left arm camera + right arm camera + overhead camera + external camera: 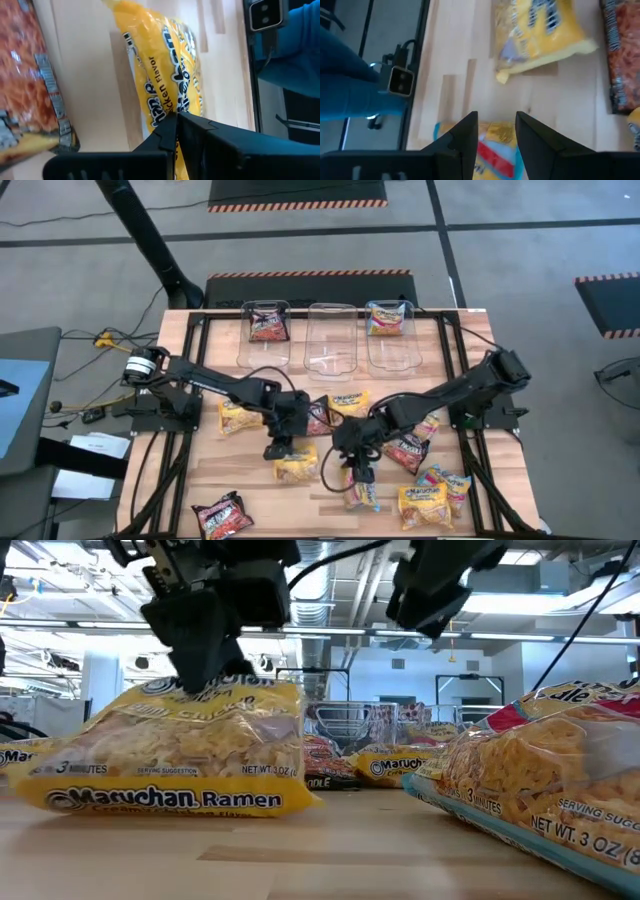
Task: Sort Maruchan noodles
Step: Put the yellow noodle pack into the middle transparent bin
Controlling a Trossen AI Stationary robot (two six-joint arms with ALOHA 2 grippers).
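We find the noodle packets scattered over the lower half of the wooden worktop (470, 490) in the high view, with two already lying in tubs. A yellow packet (297, 469) lies at lower centre, and the left gripper (275, 450) sits at its upper left edge. In the left wrist view its fingers (170, 131) are pressed together with the packet's yellow film caught between them. In the low view this packet stands at the left of the frame under the dark gripper.

The right gripper (355, 472) hangs just right of that packet, above a blue-and-yellow packet (362, 494) at lower centre. In the right wrist view its fingers (465, 134) stand spread apart, well above this packet.

Other packets: a dark maroon one (222, 516) at the lower left, well apart from the rest; a yellow one (239, 417) at centre left; a yellow one (349, 402) at centre; a dark one (408, 450) right of centre; a yellow one (424, 505) at the lower right.

Three clear tubs (333, 340) stand in a row at upper centre. The left tub holds a dark packet (267, 326), the right tub a blue-and-yellow packet (386, 320).
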